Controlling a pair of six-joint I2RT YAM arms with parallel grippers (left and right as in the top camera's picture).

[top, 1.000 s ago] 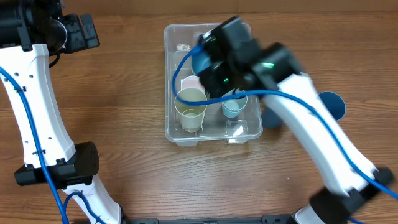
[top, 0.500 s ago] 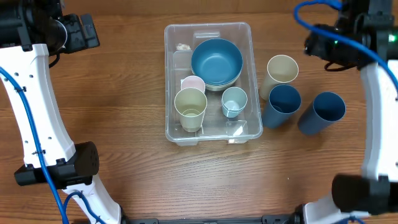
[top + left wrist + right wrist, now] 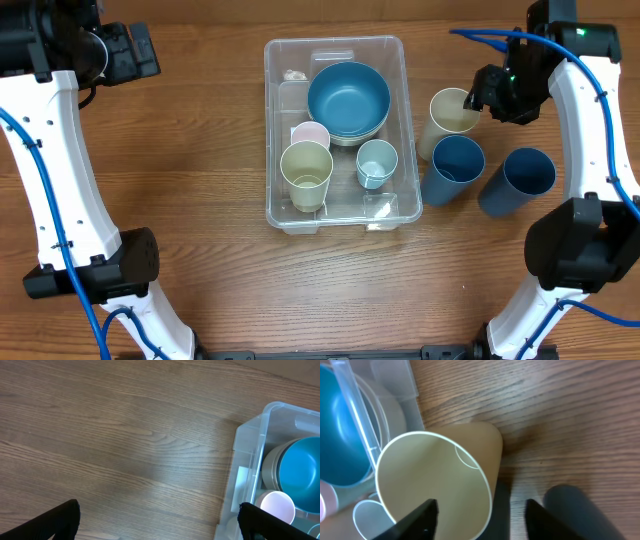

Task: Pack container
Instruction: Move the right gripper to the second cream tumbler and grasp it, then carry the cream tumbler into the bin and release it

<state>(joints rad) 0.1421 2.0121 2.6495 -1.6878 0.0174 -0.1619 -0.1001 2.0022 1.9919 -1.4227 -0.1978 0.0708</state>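
The clear plastic container [image 3: 273, 120] sits mid-table and holds a blue bowl [image 3: 348, 97], a cream cup [image 3: 306, 170], a small pink cup [image 3: 310, 133] and a small light-blue cup [image 3: 376, 161]. To its right stand a beige cup [image 3: 450, 118] and two dark blue cups [image 3: 456, 166] [image 3: 520, 180]. My right gripper [image 3: 478, 98] is open above the beige cup's [image 3: 437, 480] right rim, one finger over its mouth, one outside. My left gripper [image 3: 160, 522] is open and empty over bare table left of the container [image 3: 250, 450].
The wooden table [image 3: 180, 220] surrounds everything. The three loose cups stand close together between the container's right wall and my right arm. The bowl [image 3: 300, 472] and the pink cup [image 3: 277, 505] show in the left wrist view.
My right arm has swung from over the container out to the right, then come down over the beige cup. The blue bowl now lies in the container. The left arm has not moved.
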